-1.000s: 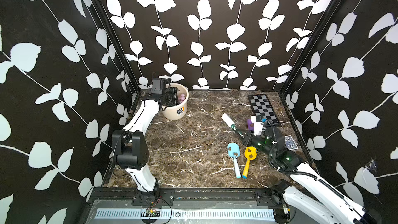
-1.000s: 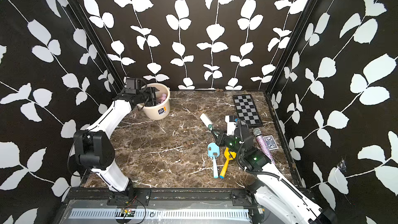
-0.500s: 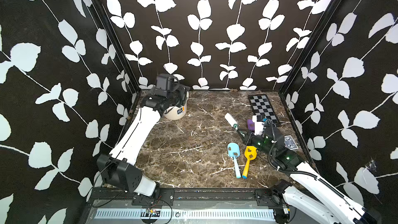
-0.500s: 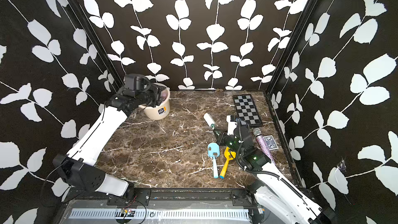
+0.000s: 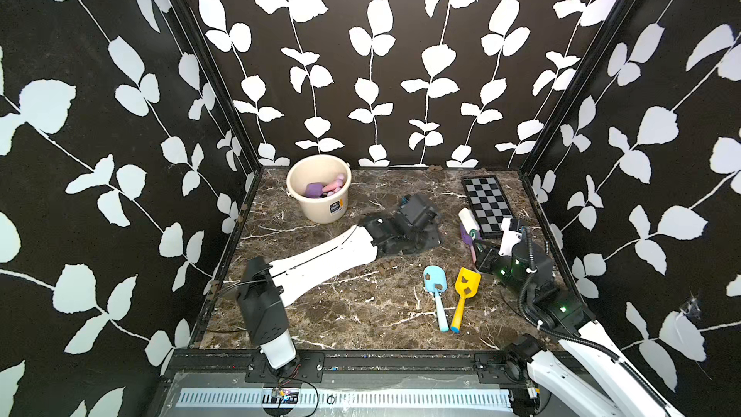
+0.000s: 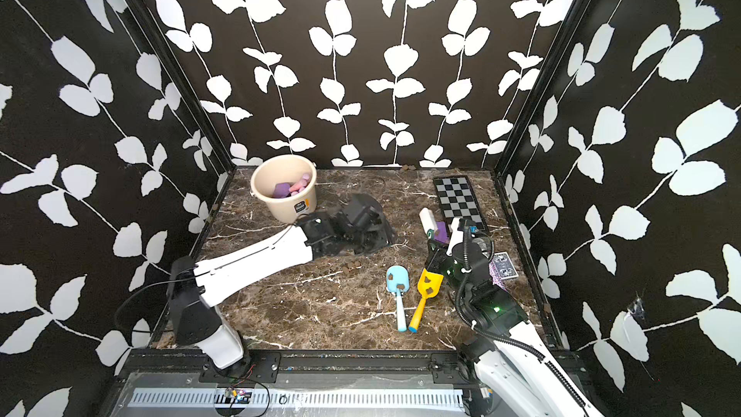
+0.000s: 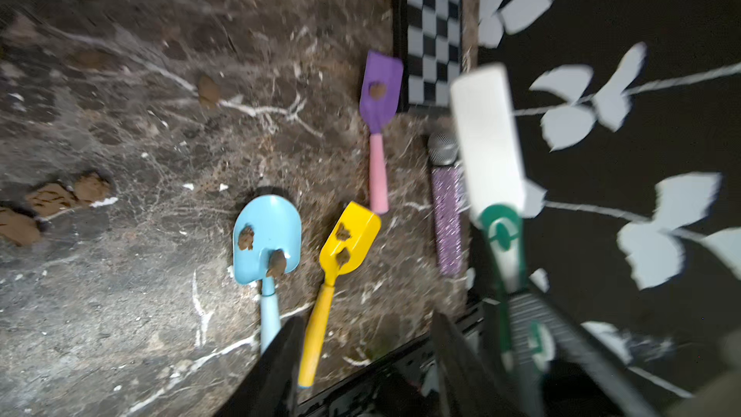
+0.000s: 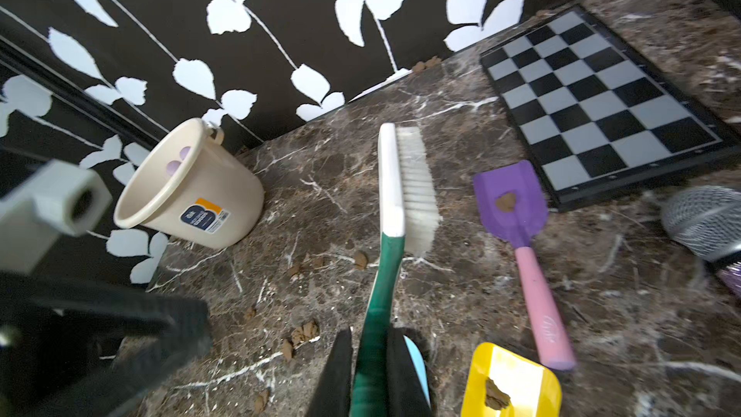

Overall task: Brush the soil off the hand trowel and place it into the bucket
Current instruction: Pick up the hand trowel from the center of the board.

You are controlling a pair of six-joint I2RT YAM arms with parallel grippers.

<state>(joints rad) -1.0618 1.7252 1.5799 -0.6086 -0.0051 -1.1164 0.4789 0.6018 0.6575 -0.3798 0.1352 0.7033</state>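
Nearest me, the blue trowel (image 5: 434, 279) and the yellow trowel (image 5: 467, 282) lie flat on the marble-patterned bench (image 5: 361, 314). Their smooth plastic blades face up and carry crumbly soil (image 7: 246, 238) clumps. My right tool (image 8: 371, 371) is clenched on the green handle of the brush (image 8: 405, 182); its white bristles touch no blade yet. My left tool (image 7: 365, 320) is released and empty, probably free to take a handle. Beyond, the purple trowel (image 8: 509, 202) holds one pellet. Farthest, the cream round-rimmed bucket (image 5: 316, 210) stands upright.

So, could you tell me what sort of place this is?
Likely a staged robot test booth: leaf-print walls box in a marble-look tabletop, with the left arm and right arm fixed to its front rail.
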